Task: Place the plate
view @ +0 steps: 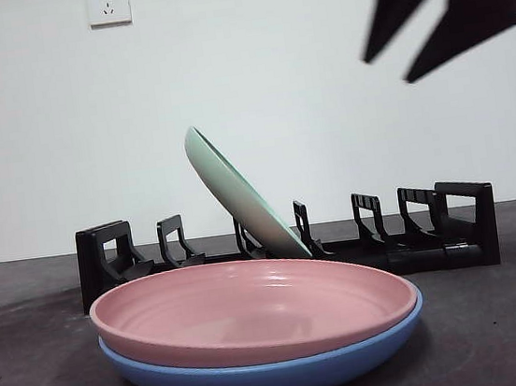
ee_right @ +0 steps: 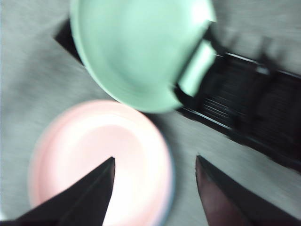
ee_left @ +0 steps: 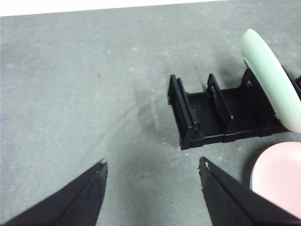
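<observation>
A green plate [view: 239,195] leans in a slot of the black dish rack [view: 469,224]; it also shows in the left wrist view [ee_left: 275,80] and the right wrist view [ee_right: 136,52]. A pink plate [view: 253,308] lies stacked on a blue plate [view: 262,376] in front of the rack. My right gripper [ee_right: 155,183] is open and empty, high above the pink plate [ee_right: 99,155] and the rack; in the front view the right gripper [view: 448,14] shows at the top right. My left gripper [ee_left: 153,188] is open and empty over bare table left of the rack [ee_left: 207,117].
The grey table [ee_left: 70,94] stretches left of the rack. A white wall with a socket [view: 108,2] stands behind. The rack has several empty slots on both sides of the green plate.
</observation>
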Controlling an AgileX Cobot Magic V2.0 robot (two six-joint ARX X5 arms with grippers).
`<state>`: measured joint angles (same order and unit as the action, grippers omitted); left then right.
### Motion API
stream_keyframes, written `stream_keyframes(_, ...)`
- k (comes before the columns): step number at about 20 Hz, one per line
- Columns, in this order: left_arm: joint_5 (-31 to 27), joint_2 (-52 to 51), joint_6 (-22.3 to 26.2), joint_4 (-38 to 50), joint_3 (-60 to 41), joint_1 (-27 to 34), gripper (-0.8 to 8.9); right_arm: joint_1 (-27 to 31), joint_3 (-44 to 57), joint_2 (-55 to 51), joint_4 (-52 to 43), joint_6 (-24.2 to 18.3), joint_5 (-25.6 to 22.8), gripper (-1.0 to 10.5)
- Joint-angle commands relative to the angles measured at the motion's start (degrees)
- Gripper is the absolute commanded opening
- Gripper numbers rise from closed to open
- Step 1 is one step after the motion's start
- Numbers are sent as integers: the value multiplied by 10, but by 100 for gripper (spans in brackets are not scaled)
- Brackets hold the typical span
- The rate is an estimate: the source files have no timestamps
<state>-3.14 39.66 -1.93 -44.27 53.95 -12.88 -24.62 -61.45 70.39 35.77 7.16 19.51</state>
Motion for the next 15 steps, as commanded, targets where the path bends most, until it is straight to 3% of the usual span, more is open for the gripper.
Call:
stream_keyframes(1,-2,0,12,3,10,1,312,-37,-91,71,22,45,4,263)
stream_keyframes(7,-2,1,-3,4,10,1,312,-99,-322,262,79,48,-8,263)
stream_keyframes(9,-2,1,-2,4,10,1,312,-111,-377,311,78,46,-37,263)
stream_keyframes(15,-16,1,-2,6,10,1,312,-122,-448,400,76,46,-61,263)
